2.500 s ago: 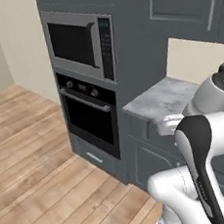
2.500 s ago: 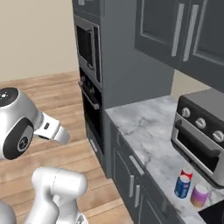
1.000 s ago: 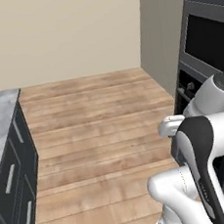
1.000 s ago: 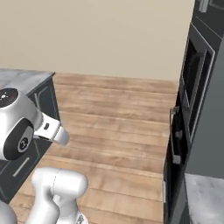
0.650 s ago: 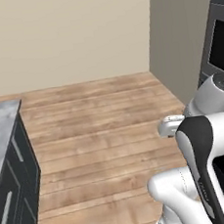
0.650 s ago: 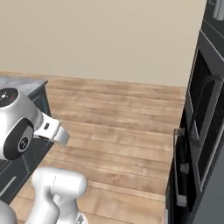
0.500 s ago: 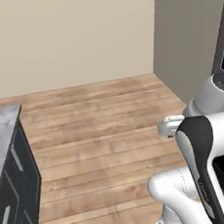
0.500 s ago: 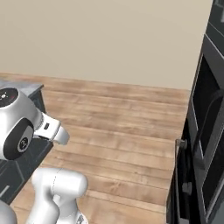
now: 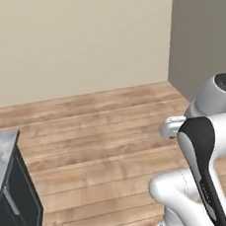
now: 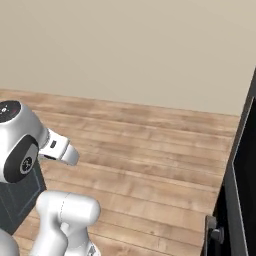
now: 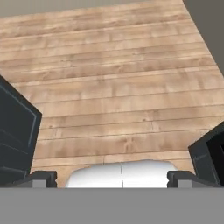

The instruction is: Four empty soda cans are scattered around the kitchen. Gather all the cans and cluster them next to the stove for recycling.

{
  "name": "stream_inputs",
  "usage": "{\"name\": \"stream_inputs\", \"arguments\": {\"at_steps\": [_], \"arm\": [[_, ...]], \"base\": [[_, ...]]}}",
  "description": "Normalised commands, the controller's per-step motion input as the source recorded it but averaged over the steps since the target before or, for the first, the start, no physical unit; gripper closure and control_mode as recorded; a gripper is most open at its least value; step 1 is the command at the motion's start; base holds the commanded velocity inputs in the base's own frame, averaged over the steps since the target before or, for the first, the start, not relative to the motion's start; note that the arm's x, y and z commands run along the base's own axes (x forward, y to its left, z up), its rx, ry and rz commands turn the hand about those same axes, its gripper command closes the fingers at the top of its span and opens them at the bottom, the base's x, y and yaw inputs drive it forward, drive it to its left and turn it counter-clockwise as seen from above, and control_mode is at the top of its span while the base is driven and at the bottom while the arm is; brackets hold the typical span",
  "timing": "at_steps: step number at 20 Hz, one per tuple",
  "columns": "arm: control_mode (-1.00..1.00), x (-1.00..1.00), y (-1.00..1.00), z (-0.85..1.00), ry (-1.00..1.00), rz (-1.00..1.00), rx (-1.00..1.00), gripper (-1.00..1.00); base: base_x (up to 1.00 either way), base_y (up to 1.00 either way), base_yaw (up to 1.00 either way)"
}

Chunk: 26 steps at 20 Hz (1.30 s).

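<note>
**Open hand over bare floor**

My hand hangs spread and grasps nothing above the wooden floor. Left of the floor, my left base view catches a marble table; right of it, my right base view shows the black oven. I cannot tell where the cans are.

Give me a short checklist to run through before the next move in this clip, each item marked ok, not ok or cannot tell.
1. Gripper open: ok, fingers wide apart.
2. Gripper empty: ok, nothing between the fingers.
3. A soda can in sight to go for: not ok.
4. Stove in sight as drop-off: not ok.
5. Wood floor ahead free of obstacles: ok.
6. Room beside the dark cabinet with the marble top: cannot tell, it is cut off at the edge.
</note>
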Motion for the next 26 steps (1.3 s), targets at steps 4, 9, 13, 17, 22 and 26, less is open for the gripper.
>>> {"name": "stream_inputs", "arguments": {"at_steps": [4,9,13,17,22,26], "arm": [[1.0,0.0,0.0,0.0,0.0,0.0,0.0,-1.0],[1.0,0.0,0.0,0.0,0.0,0.0,0.0,-1.0],[1.0,0.0,0.0,0.0,0.0,0.0,0.0,-1.0],[1.0,0.0,0.0,0.0,0.0,0.0,0.0,-1.0],[1.0,0.0,0.0,0.0,0.0,0.0,0.0,-1.0],[1.0,0.0,0.0,0.0,0.0,0.0,0.0,-1.0]], "base": [[1.0,0.01,0.12],[1.0,0.05,0.11],[1.0,0.11,0.1],[0.87,0.25,0.18],[0.33,0.16,0.38],[-0.12,0.11,0.5]]}}
